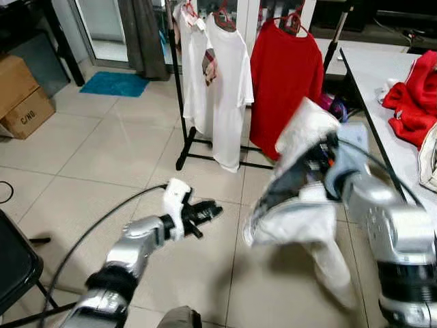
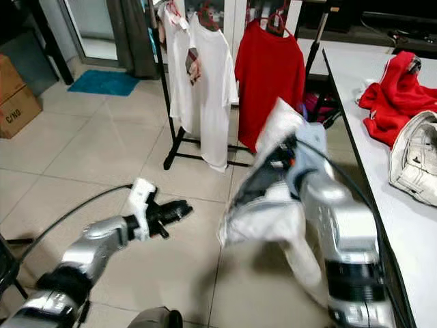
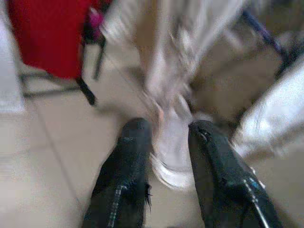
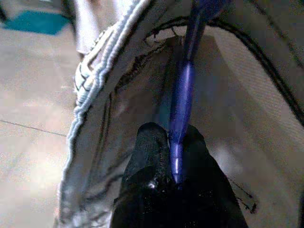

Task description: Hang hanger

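Both arms are clad in silver metal w/ black joint bands. The left arm [image 1: 130, 249] is finished w/ a white wrist block, and a black cable is run back from it along the forearm. The left gripper [image 1: 208, 212] is made of two long black fingers [image 3: 126, 166], rounded at tips, matte. The right arm [image 2: 341, 225] is built the same, w/ a black band nr the elbow. The right gripper's [image 4: 176, 137] fingers are black too.

2 white shirts [image 1: 217, 82], 1 red shirt [image 1: 285, 75] hanging.
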Robot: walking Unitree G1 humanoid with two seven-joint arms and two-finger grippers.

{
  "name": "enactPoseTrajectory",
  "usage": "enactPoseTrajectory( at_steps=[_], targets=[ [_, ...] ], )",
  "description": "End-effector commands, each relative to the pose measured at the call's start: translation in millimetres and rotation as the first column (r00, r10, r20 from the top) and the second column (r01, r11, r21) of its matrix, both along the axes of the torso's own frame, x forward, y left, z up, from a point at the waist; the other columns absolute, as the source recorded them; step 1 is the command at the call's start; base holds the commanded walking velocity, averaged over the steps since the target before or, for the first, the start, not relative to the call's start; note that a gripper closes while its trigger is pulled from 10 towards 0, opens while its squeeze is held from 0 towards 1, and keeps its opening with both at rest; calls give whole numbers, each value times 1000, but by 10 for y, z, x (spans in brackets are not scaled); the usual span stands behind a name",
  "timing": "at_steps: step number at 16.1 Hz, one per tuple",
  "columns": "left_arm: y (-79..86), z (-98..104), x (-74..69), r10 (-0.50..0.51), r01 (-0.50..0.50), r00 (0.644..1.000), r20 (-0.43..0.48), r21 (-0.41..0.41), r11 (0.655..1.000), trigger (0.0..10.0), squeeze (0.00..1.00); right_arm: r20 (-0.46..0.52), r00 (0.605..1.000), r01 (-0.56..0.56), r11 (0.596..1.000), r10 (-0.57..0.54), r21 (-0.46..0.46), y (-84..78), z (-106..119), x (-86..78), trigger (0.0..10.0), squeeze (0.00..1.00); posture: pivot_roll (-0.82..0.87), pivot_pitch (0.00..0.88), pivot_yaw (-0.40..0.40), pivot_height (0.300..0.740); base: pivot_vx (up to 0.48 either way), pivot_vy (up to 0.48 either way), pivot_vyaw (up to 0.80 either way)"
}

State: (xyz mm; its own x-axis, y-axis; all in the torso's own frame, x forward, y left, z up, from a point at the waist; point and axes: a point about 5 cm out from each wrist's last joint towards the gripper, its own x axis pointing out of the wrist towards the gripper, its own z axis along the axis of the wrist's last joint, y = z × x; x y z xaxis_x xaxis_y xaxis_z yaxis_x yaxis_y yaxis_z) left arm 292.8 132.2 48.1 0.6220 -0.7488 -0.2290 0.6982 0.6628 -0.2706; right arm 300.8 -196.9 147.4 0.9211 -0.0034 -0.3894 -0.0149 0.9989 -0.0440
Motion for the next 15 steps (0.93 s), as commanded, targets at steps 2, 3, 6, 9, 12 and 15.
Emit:
enactPoseTrajectory(
  at_steps=[2, 3, 6, 9, 12, 15],
  targets=[
    [91, 292, 58, 161, -159, 976, 145, -21, 987, 10000, 761, 81, 995, 54, 998, -55, 11, -64, 51, -74, 10000, 0, 51, 17, 45, 740, 0, 0, 0],
    [120, 411, 6, 242, -241, 951, 194, -30, 970, 10000, 0, 82, 994, 71, 997, -73, 37, -59, -35, -158, 10000, 0, 54, 25, 37, 740, 0, 0, 0],
    [116, 567, -160, 335, -353, 897, 290, 13, 936, 10000, 0, 62, 991, 115, 990, -120, 78, 0, -326, -375, 10000, 0, 63, 36, 23, 740, 0, 0, 0],
    [84, 594, -256, 435, -445, 867, 244, -18, 895, 10000, 0, 29, 989, 142, 983, -147, 113, 68, -539, -528, 10000, 0, 62, 45, 28, 740, 0, 0, 0],
    [51, 598, -282, 420, -446, 866, 273, 39, 894, 10000, 0, 85, 987, 124, 985, -135, 123, 107, -481, -518, 10000, 0, 53, 44, 31, 740, 266, 0, 0],
    [81, 674, -193, 470, -511, 829, 302, 71, 856, 10000, 0, 152, 983, 100, 995, -98, -3, 148, -447, -501, 10000, 0, 53, 42, 31, 740, 305, 0, 0]
  ],
)
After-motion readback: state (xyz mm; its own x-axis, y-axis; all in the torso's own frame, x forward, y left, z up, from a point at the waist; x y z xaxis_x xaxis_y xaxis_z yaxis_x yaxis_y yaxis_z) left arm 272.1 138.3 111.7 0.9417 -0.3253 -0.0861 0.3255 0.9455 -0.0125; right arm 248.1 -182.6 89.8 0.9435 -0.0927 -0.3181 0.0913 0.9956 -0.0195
